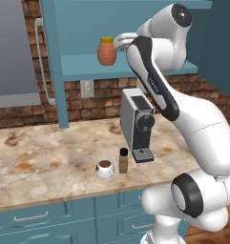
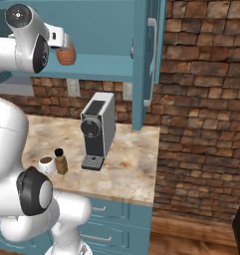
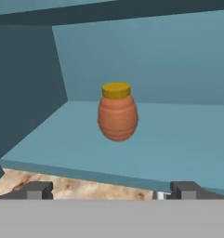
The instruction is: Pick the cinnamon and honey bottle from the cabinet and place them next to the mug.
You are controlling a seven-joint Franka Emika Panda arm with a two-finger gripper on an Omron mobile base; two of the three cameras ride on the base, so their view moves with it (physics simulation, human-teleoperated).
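From the left base view, the honey bottle (image 1: 107,51) is sitting alone on the cabinet (image 1: 73,66) shelf in the upper middle of the frame, while the arm is reaching up toward it from the right. Down on the table (image 1: 49,162), at lower centre, the cinnamon (image 1: 123,160) is already standing just beside the mug (image 1: 105,168), so one half of the job looks done.

From the right base view, the honey bottle is peeking out at the upper left, partly behind the wrist, and the cinnamon and the mug are waiting side by side at lower left in front of the coffee machine (image 2: 98,130).

From the hand view, the tool (image 3: 112,190) is standing spread wide and holding nothing, its fingertips (image 3: 38,189) framing the bottom edge, short of the shelf lip. The honey bottle is sitting dead centre, upright, a little back from the shelf's front edge. It is looking squat, rigid and fairly hefty, with a rounded ribbed belly that could slip in the grip; the widest band at mid-height is looking like the safest place to pinch, not the narrow yellow lid.
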